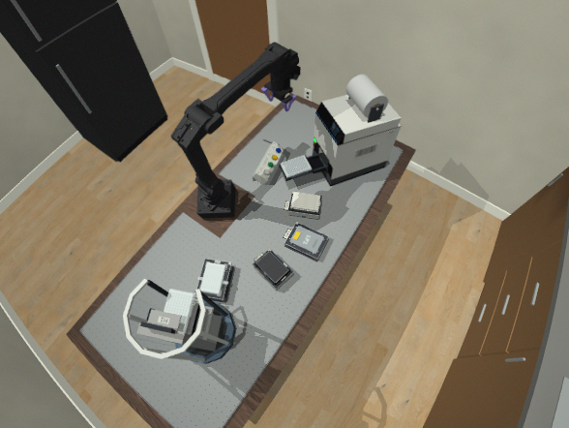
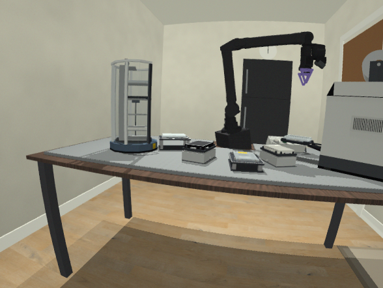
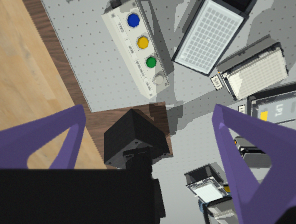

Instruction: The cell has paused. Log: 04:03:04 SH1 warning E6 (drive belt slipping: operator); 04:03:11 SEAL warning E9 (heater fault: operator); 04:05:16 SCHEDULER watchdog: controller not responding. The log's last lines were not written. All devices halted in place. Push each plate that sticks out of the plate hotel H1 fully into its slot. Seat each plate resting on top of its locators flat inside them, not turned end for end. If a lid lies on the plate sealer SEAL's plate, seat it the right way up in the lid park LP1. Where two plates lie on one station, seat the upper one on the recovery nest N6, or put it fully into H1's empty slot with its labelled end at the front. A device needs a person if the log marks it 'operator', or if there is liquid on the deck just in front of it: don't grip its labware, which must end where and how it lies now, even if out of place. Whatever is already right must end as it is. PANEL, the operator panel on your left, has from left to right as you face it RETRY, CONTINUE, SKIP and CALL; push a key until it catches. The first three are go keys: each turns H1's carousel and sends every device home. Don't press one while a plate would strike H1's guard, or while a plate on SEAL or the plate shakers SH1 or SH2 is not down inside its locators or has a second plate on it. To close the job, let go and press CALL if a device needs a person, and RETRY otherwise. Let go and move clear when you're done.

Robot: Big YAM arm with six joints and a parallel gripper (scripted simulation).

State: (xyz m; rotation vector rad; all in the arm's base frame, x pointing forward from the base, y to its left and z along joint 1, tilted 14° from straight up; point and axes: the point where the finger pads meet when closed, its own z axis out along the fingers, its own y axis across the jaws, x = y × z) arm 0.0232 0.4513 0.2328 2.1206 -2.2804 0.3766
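Gripper hangs high above the perforated grey deck, its 2 purple triangular fingers fully open, holding nothing; the white gridded plate lies below.

A matte black jointed arm is seen on a square black base. Its gripper is fitted with purple triangular open-frame fingers.

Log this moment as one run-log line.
arm: raised high over deck corner | gripper: open, empty | panel: untouched | sealer plate: out on tray
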